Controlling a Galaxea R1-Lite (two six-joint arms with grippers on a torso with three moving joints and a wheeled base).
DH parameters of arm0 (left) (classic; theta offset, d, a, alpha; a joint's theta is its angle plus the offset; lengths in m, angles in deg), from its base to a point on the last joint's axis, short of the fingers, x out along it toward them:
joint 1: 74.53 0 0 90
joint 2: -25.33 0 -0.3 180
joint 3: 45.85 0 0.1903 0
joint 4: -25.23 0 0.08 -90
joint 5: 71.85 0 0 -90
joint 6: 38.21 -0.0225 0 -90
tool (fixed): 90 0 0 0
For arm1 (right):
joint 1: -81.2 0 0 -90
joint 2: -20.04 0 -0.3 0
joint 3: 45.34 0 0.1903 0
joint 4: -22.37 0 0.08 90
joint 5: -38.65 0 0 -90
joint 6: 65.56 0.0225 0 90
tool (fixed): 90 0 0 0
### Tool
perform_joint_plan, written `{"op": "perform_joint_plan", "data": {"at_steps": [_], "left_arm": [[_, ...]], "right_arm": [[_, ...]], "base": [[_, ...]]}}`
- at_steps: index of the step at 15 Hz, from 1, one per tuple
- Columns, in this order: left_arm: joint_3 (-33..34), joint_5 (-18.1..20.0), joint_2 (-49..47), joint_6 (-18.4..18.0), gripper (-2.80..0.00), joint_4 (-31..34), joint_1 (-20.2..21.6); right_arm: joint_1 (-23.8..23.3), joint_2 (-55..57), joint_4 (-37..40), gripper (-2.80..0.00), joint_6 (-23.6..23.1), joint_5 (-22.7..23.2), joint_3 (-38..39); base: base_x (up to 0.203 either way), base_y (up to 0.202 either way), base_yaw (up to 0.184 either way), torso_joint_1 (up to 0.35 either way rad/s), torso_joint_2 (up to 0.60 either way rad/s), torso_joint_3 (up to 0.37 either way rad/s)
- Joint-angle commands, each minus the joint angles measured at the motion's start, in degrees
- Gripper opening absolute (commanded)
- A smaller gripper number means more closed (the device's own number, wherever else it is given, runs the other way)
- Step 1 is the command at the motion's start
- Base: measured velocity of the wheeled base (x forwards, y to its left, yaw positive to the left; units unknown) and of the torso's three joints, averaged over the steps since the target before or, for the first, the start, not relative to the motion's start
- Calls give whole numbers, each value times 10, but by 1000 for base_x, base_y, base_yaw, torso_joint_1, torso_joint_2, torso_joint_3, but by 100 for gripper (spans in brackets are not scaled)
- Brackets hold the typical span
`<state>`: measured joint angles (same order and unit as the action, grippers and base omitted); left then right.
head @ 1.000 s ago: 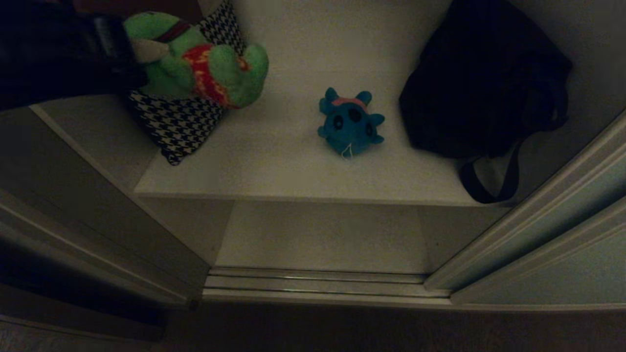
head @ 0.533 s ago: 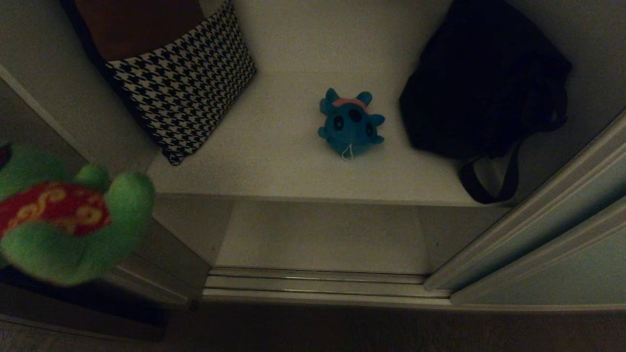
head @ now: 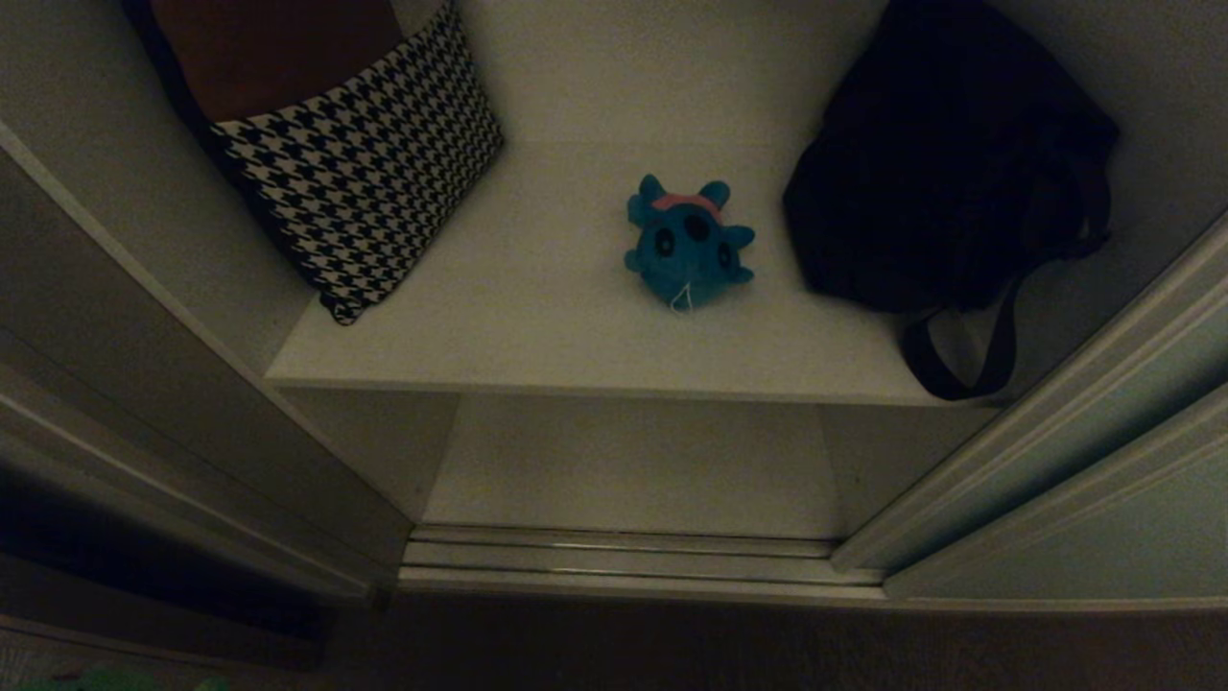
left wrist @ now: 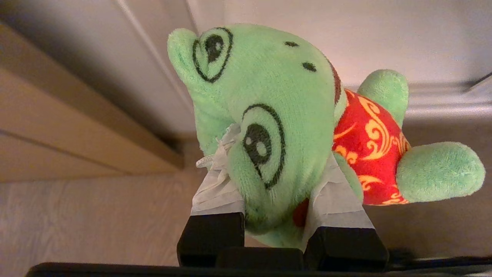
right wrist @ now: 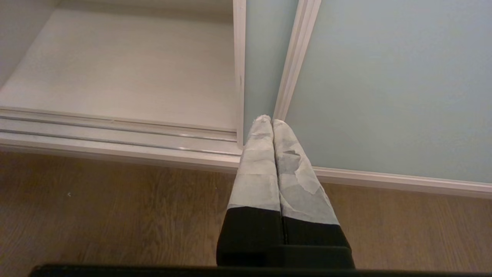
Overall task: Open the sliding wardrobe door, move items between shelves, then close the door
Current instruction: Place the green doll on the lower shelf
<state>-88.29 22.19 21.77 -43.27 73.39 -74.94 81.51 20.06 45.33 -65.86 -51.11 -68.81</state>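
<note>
My left gripper point(left wrist: 275, 161) is shut on the head of the green plush toy point(left wrist: 276, 88) with the red patch, holding it low in front of the wardrobe's left side, above the wood floor. In the head view only a sliver of that green toy point(head: 115, 683) shows at the bottom left edge. The blue plush toy point(head: 687, 240) with the pink top lies on the upper shelf point(head: 537, 326). Below it the lower shelf point(head: 633, 470) is bare. The sliding wardrobe door point(head: 1103, 499) stands slid aside to the right. My right gripper point(right wrist: 269, 121) is shut and empty, parked low by the door's point(right wrist: 384, 77) edge.
A houndstooth cushion point(head: 355, 182) leans at the upper shelf's back left. A black strapped bag point(head: 950, 154) fills its right side, one strap hanging over the front edge. The metal door track point(head: 624, 557) runs along the wardrobe's foot, with wood floor point(right wrist: 115, 215) in front.
My left gripper has carried the green toy from beside the cushion on the upper shelf down and out to the lower left, almost out of the head view. The blue toy has not moved.
</note>
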Motion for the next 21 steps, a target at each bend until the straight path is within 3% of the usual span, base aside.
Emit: {"op": "perform_joint_plan", "data": {"at_steps": [1,4,7,21], "left_arm": [[69,-9,35,-1,-280,-26,3],[161,-32,36,6,-280,-177,4],[189,-24,36,-2,-280,-243,4],[191,-25,36,9,-280,-244,4]], "right_arm": [[0,0,0,-280,0,0,1],[0,0,0,-280,0,0,0],[0,0,0,-280,0,0,0],[0,0,0,-280,0,0,0]], "base": [[0,0,0,0,0,0],[0,0,0,0,0,0],[0,0,0,0,0,0],[0,0,0,0,0,0]]}}
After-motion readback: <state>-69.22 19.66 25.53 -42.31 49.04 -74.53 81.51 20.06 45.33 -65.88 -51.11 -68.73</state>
